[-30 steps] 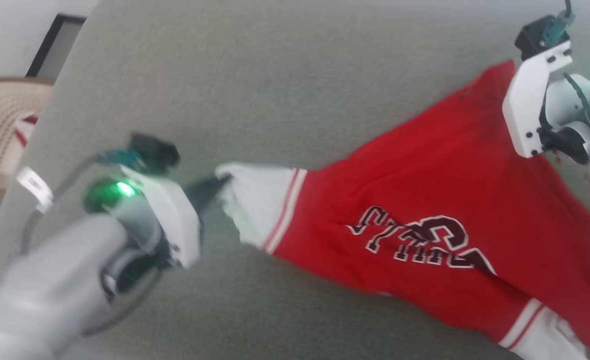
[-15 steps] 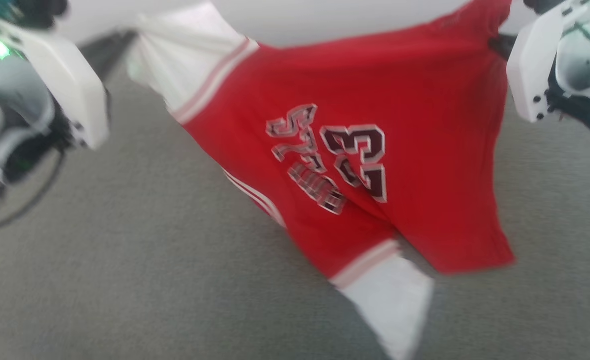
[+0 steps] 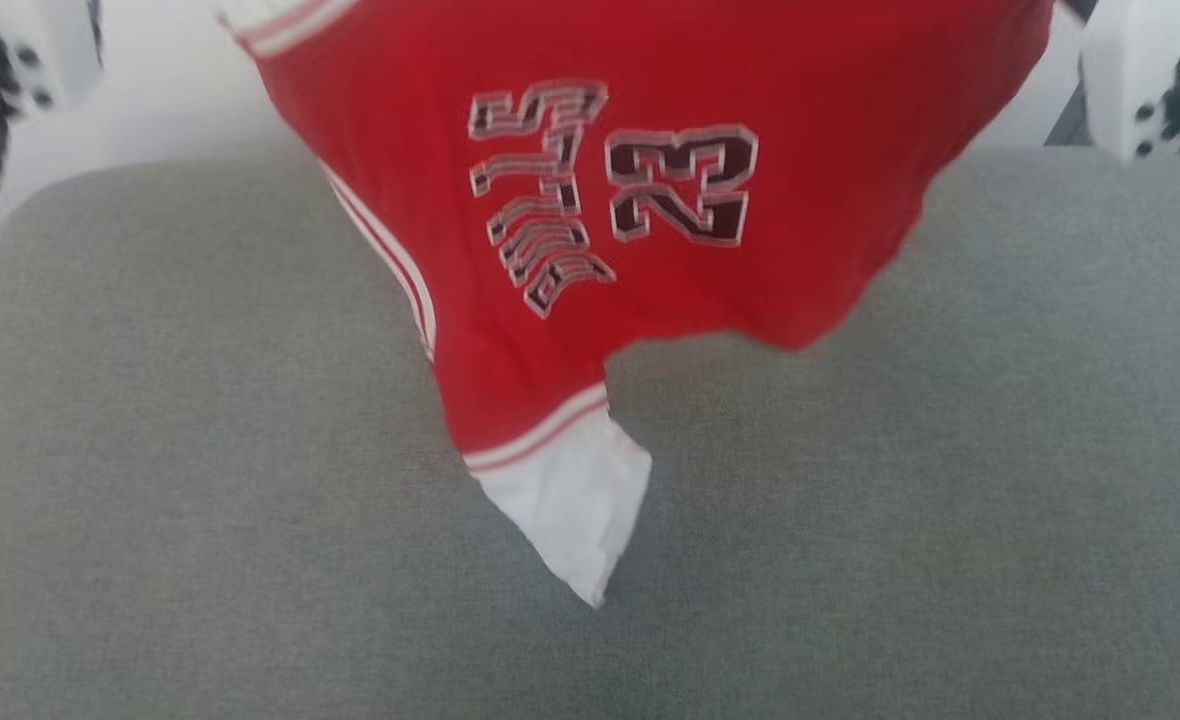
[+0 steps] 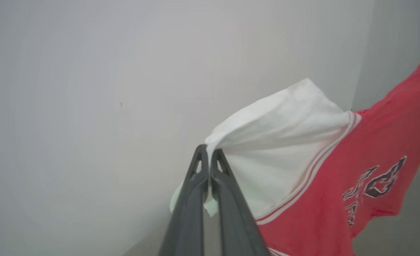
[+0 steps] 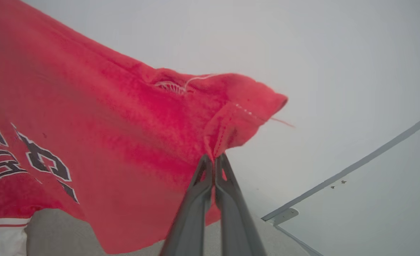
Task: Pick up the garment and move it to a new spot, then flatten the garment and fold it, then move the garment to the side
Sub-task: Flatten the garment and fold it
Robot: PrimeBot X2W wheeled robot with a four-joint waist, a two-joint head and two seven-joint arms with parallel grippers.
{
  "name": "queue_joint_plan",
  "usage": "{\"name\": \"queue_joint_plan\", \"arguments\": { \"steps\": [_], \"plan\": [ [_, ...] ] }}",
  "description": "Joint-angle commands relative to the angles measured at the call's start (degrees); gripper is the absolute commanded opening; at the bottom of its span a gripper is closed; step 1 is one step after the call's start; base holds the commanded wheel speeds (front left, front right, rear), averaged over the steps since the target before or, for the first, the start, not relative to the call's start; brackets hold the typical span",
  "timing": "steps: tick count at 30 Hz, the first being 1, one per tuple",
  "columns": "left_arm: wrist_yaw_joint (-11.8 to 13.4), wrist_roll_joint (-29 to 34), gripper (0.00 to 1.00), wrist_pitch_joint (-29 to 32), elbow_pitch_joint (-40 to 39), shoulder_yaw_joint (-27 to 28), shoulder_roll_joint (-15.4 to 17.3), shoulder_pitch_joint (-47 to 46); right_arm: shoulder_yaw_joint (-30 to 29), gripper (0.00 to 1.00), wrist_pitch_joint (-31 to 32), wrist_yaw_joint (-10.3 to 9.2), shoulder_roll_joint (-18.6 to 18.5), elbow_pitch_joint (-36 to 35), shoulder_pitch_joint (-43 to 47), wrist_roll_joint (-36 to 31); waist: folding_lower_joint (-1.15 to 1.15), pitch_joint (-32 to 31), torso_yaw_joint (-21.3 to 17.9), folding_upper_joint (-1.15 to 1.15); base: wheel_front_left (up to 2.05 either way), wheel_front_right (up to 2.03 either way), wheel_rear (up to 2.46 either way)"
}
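Note:
The garment (image 3: 810,120), a red jersey with black "23" print, hangs in the air above the grey cushion (image 3: 150,450), stretched between both arms. One white sleeve end (image 3: 575,510) dangles down toward the cushion. In the left wrist view my left gripper (image 4: 208,153) is shut on the other white sleeve end (image 4: 277,142). My right gripper (image 5: 214,160) is shut on a red hem corner of the garment (image 5: 124,117) in the right wrist view. The white wrist housings of both arms show at the head view's top corners, the left (image 3: 45,45) and the right (image 3: 1130,80).
The grey cushion spreads wide under the hanging shirt, with a rounded far left corner. A pale wall (image 3: 170,90) stands behind it. A white panel with a grey edge (image 5: 366,199) is at the right wrist view's lower right.
Both arms have lifted the garment off the cushion and up, so it now hangs spread between them. The head camera has also shifted, taking the grippers' fingers out of its view.

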Motion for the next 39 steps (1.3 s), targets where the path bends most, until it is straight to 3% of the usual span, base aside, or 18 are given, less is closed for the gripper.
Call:
{"name": "queue_joint_plan", "arguments": {
  "steps": [1, 9, 19, 23, 28, 32, 39],
  "plan": [
    [-0.46, 1.7, 0.0, -1.47, 1.98, 0.24, -0.89, -2.33, -1.38, 0.0, -1.1, -0.13, 0.74, 0.85, -0.9, -1.02, 0.0, 1.17, -0.25, 0.0, 0.0, 0.0, 0.0],
    [-1.47, 8.25, 0.0, -9.55, 12.18, 0.64, -6.1, -11.69, -7.77, 0.0, -8.31, -0.13, 5.6, 8.01, -6.47, -9.57, 0.0, 7.79, -0.69, 0.0, 0.0, 0.0, 0.0],
    [-1.38, 17.61, 0.0, -27.17, 25.55, 1.87, -13.27, -28.04, -24.29, 0.0, -28.83, -0.13, 14.74, 24.98, -18.17, -31.84, 0.0, 18.02, -0.43, 0.0, 0.0, 0.0, 0.0],
    [-2.82, 18.93, 0.0, -30.36, 28.61, 1.74, -14.95, -28.5, -27.27, 0.0, -32.7, -0.13, 17.48, 29.68, -18.85, -38.49, 0.0, 19.28, 0.44, 0.0, 0.0, 0.0, 0.0],
    [-5.66, 17.29, 0.0, -30.96, 30.15, -0.48, -16.11, -21.94, -26.37, 0.0, -33.62, -0.13, 19.09, 35.18, -14.41, -40.59, 0.0, 17.91, 1.54, 0.0, 0.0, 0.0, 0.0],
    [-6.25, 13.23, 0.0, -27.07, 26.32, -5.81, -15.18, -12.66, -23.38, 0.0, -34.41, -0.13, 19.81, 37.43, -8.01, -38.08, 0.0, 15.32, 2.18, 0.0, 0.0, 0.0, 0.0],
    [-6.26, -0.63, 0.0, -17.81, 9.54, -13.06, -5.73, 4.16, -16.38, 0.0, -35.3, -0.13, 18.12, 34.44, 4.6, -29.16, 0.0, 10.69, 2.33, 0.0, 0.0, 0.0, 0.0]
  ]
}}
